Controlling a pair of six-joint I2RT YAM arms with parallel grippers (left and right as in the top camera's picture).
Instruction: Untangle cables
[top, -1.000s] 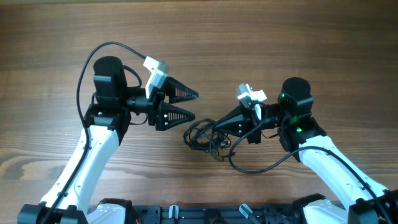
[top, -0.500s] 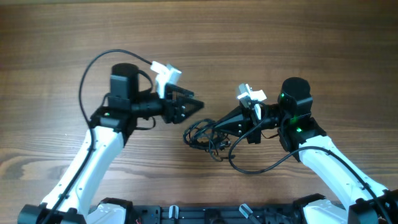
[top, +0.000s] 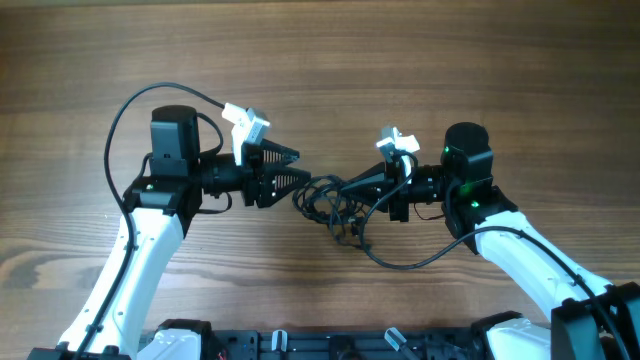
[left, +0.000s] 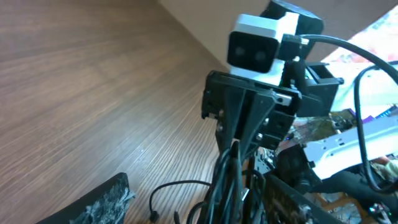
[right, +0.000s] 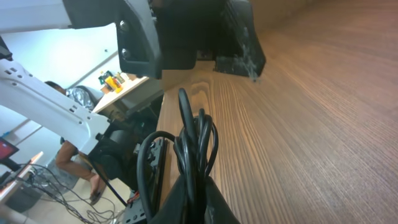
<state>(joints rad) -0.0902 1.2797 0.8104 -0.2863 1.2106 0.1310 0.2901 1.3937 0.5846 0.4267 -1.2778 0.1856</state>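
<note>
The cables (top: 327, 203) are a small bundle of thin black wires hanging in loops at the table's middle. My right gripper (top: 345, 185) is shut on the bundle's top and holds it raised; in the right wrist view its fingers (right: 200, 196) pinch the strands (right: 194, 140). My left gripper (top: 298, 166) is open, with its tips at the bundle's left side. In the left wrist view the cables (left: 227, 180) hang between the spread fingers of my left gripper (left: 199, 183), and a loose plug end (left: 153, 214) rests on the wood.
A thicker black robot cable (top: 410, 262) loops from the right arm across the wooden table (top: 320, 60). Another (top: 130, 100) arcs over the left arm. The arm bases' black rail (top: 320, 345) runs along the near edge.
My left gripper has turned and moved down to the bundle. My right gripper has shifted away from the front edge with the cables, meeting it.
</note>
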